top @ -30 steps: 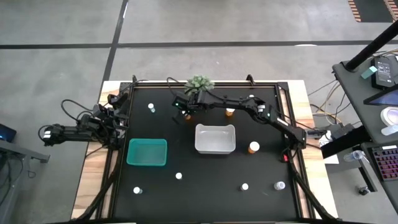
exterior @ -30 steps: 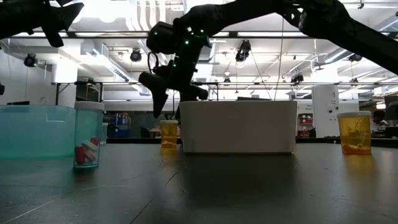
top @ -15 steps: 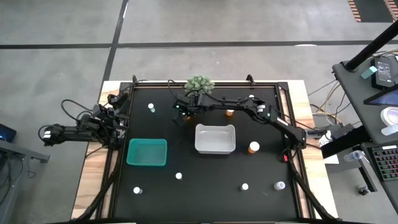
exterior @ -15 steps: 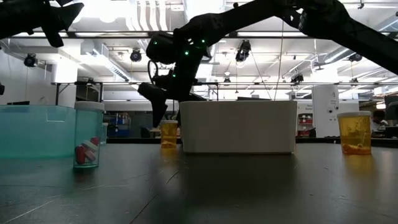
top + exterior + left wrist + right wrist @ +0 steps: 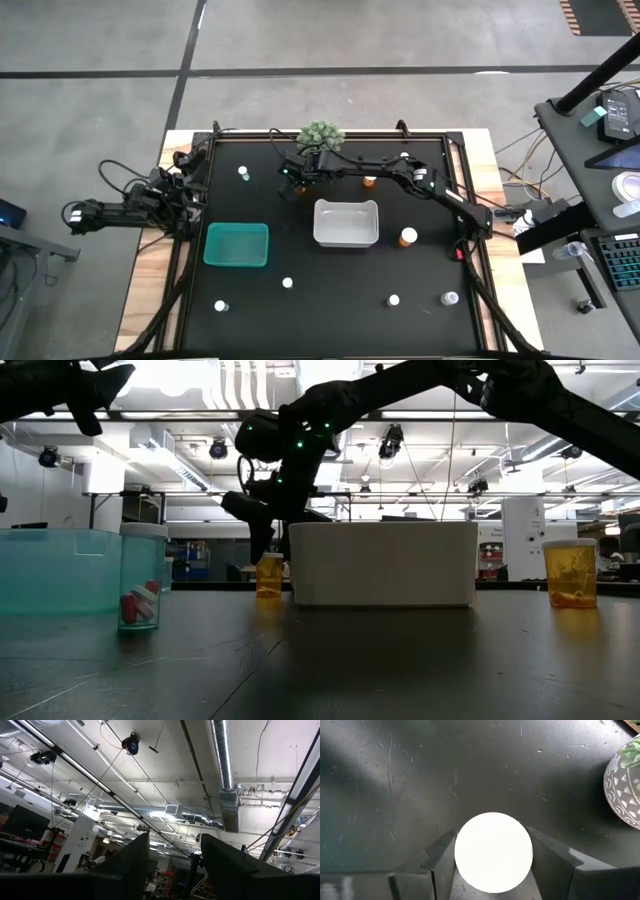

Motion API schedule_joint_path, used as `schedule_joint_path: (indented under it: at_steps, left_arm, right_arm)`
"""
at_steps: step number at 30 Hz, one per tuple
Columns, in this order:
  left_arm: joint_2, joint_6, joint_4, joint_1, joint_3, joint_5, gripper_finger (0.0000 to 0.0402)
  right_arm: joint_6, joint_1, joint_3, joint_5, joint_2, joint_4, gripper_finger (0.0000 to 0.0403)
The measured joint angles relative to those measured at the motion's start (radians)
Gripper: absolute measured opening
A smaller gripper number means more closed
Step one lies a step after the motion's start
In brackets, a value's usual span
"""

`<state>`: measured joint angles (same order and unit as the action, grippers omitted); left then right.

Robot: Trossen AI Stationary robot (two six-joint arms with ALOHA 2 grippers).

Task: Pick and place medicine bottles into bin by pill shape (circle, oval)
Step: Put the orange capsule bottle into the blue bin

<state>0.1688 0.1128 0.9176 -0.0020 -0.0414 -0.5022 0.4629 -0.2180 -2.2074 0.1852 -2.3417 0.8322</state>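
Left gripper [image 5: 170, 865]: we see it parked off the table's left edge, well left of the white bin [image 5: 346, 223]; its two dark fingers [image 5: 135, 862] stand apart with nothing between them, pointing up at the room's ceiling.

Teal bin [image 5: 236, 245]: left of the white bin, slightly toward the near edge.

Bottles left of the white bin: one white-capped bottle [image 5: 244, 174] sits far-left of it, near the back edge; one [image 5: 288, 284] lies near-left of it, and one [image 5: 221, 306] farther out past the teal bin's near side. In the low view we see a clear bottle [image 5: 141, 577] with red and white pills, in front of the teal bin.

Right gripper [image 5: 492, 865]: just off the white bin's far-left corner, lowered over an amber bottle [image 5: 270, 575]. In the right wrist view its fingers [image 5: 442, 860] flank the round white cap [image 5: 493, 851] on both sides, spread about the cap's width; we cannot tell if they press it.

Plant pot [image 5: 625, 785]: beyond the white bin's far side, near the right gripper.

Bottles right of the white bin: one amber bottle [image 5: 370, 181] beyond its far side, one amber bottle [image 5: 407, 238] just beside its right wall, and two white-capped bottles [image 5: 394, 299] [image 5: 450, 298] near the front edge.
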Motion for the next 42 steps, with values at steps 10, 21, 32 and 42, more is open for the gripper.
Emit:
schedule_joint_path:
  at_steps: [10, 21, 32, 42]
  left_arm:
    - [0.0, -0.091, 0.007, -0.002, -0.002, 0.001, 0.0164]
    - [0.001, -0.206, -0.023, -0.001, -0.001, 0.057, 0.0164]
    - [0.0, -0.207, -0.021, -0.001, -0.002, 0.057, 0.0164]
    - [0.0, -0.206, -0.01, -0.001, -0.005, 0.057, 0.0164]
  right_arm:
    - [-0.137, 0.007, -0.076, -0.001, 0.028, 0.076, 0.0212]
    - [-0.214, 0.082, -0.143, -0.005, 0.098, 0.174, 0.0209]
    - [-0.265, 0.187, -0.144, -0.029, 0.114, 0.089, 0.021]
    - [-0.294, 0.244, -0.143, -0.142, 0.107, -0.132, 0.021]
